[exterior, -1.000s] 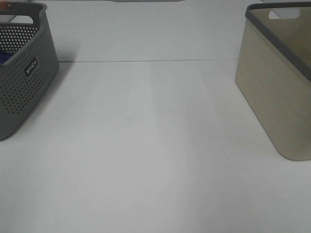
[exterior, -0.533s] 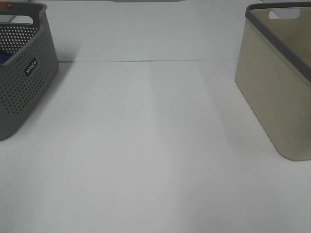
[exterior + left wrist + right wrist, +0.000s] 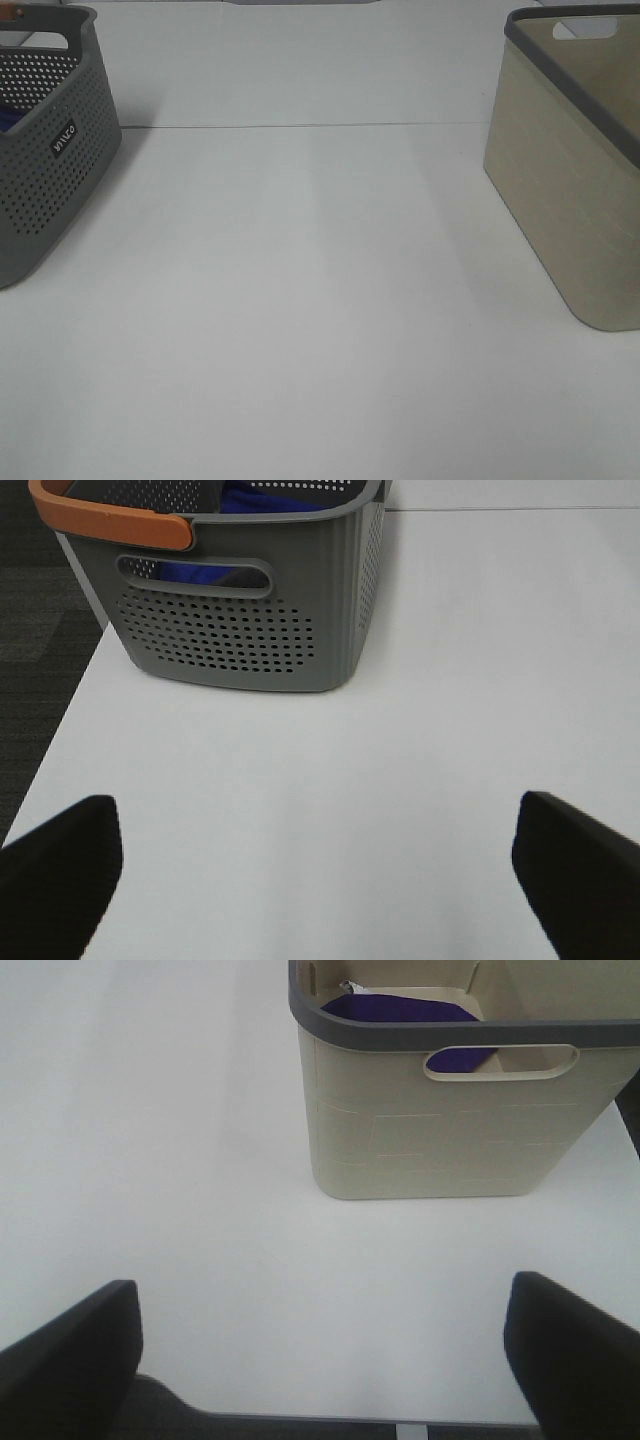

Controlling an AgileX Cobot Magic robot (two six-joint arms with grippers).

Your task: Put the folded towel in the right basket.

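Nothing on the worktop has moved since the earlier frames — both baskets sit where they were and the white worktop [image 3: 300,300] between them is unchanged. My left gripper [image 3: 320,865] hangs over the worktop facing the grey perforated basket [image 3: 240,610], jaws spread wide with nothing between them; my right gripper [image 3: 325,1345] faces the beige basket [image 3: 450,1120], jaws spread wide and empty as well. Neither arm shows in the high view. The folded towel [image 3: 405,1008], dark purple, lies inside the beige basket, which is the right one — visible over the rim and through the handle slot from my right wrist. So the task looks done as far as I can judge: towel in, jaws let go, nothing left but perhaps to clear away. Count: two baskets, one grey with an orange handle [image 3: 110,518] on the left, one beige with a dark rim on the right; one purple towel in the right basket; some blue cloth [image 3: 200,573] inside the grey basket — how many pieces, I cannot tell; two grippers, four finger tips in view at the wrist frames' edges.
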